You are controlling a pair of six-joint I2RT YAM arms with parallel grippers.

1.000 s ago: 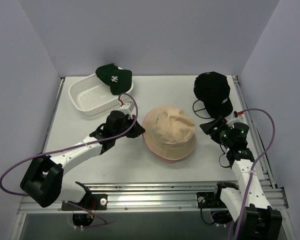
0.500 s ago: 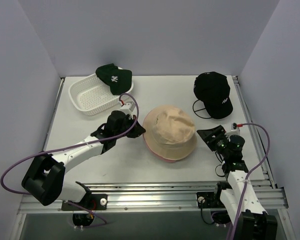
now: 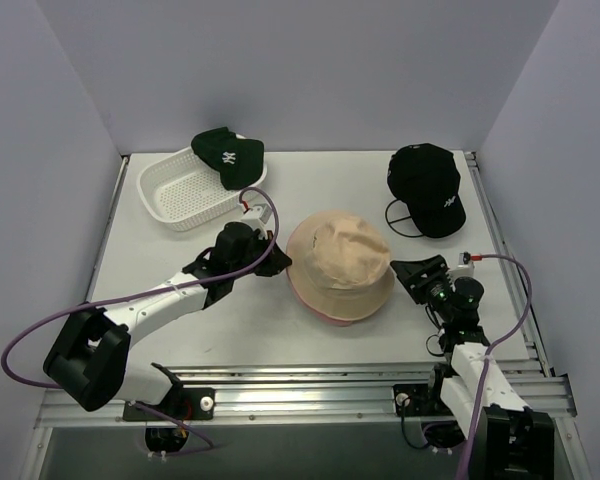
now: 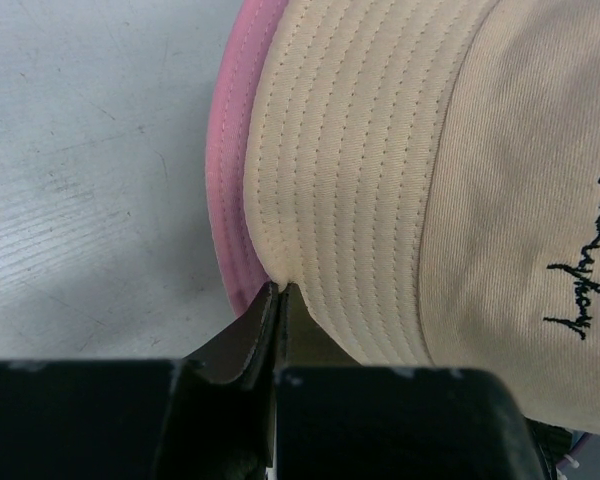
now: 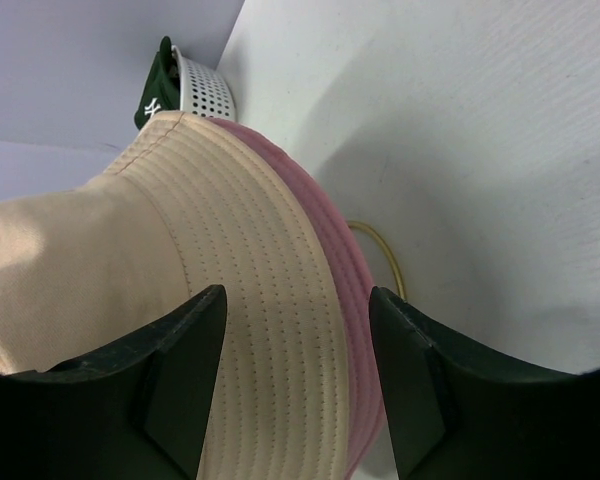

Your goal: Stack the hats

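Note:
The tan bucket hat lies over the pink bucket hat mid-table, with only the pink brim showing around its lower edge. My left gripper is at the stack's left edge, shut on the tan brim just above the pink brim. My right gripper stands open at the stack's right edge, and in the right wrist view its fingers frame the tan brim and pink brim. The black cap lies back right. The dark green cap rests on the basket's rim.
A white mesh basket stands at the back left, also seen far off in the right wrist view. Walls close in the table on the left, back and right. A metal rail runs along the near edge.
My right arm has drawn back from beside the black cap and swung left to the stack's right edge. The left gripper has stayed at the tan brim.

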